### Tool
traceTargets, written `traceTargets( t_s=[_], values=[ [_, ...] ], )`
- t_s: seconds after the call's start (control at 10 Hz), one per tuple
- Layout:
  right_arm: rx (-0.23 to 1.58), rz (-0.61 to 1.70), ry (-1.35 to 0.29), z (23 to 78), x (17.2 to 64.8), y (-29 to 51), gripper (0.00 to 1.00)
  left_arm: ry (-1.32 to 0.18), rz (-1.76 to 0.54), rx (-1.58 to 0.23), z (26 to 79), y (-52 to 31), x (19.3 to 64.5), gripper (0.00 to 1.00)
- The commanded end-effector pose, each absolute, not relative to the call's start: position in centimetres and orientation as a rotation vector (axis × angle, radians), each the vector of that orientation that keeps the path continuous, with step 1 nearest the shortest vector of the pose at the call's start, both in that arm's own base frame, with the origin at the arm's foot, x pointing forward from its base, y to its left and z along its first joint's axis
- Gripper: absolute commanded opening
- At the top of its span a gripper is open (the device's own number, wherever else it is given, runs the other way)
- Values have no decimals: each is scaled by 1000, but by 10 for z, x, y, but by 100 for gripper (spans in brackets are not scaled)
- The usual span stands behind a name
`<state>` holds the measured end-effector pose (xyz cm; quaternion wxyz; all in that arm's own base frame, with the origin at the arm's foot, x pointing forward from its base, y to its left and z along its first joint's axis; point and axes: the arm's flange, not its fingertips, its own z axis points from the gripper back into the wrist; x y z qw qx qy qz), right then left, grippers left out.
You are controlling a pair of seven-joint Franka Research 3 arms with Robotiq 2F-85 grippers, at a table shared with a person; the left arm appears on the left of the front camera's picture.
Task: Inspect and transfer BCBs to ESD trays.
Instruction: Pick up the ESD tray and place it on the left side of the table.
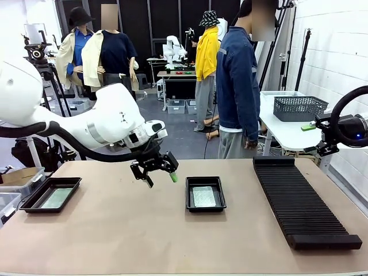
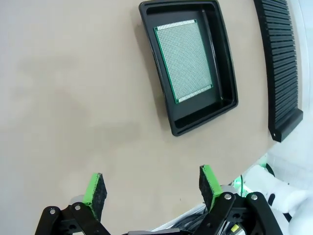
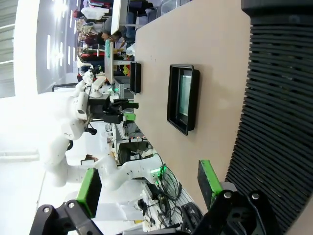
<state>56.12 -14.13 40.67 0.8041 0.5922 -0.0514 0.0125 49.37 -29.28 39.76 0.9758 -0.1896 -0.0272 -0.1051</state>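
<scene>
Left end effector [image 1: 155, 170] is held above the surface [image 1: 144, 230], jaws apart, nothing gripped. A BCB [image 2: 184, 59] is seen flat in the middle ESD tray [image 2: 225, 73], just beside and toward the robot's right. Right end effector [image 3: 149, 186] is spread open, empty, farther off beside the slotted rack [image 1: 302, 201].

Bare table [image 1: 126, 224] btwn trays [image 1: 205, 194] [image 1: 50, 194]; rack [image 1: 302, 201] blocks far right.

The left arm reaches across toward the table's middle, its left gripper [image 1: 155, 170] [image 2: 152, 188] hovering with fingers spread, while the right gripper [image 3: 149, 183] likewise gapes wide.
</scene>
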Motion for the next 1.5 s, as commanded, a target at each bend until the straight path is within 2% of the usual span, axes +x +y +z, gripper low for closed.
traceTargets(
  t_s=[0.0, 0.6, 1.3, 1.4],
  values=[
    [1268, 19, -104, 407, 561, -141, 100, -99, -160, -355, 388, -314, 510, 100],
    [1268, 19, -104, 407, 561, -141, 100, -150, -96, -347, 338, -359, 539, 100],
    [1268, 19, -104, 407, 561, -141, 100, -199, -74, -337, 313, -377, 561, 100],
    [1268, 19, -104, 407, 561, -141, 100, -200, -80, -337, 313, -377, 563, 97]
  ],
)
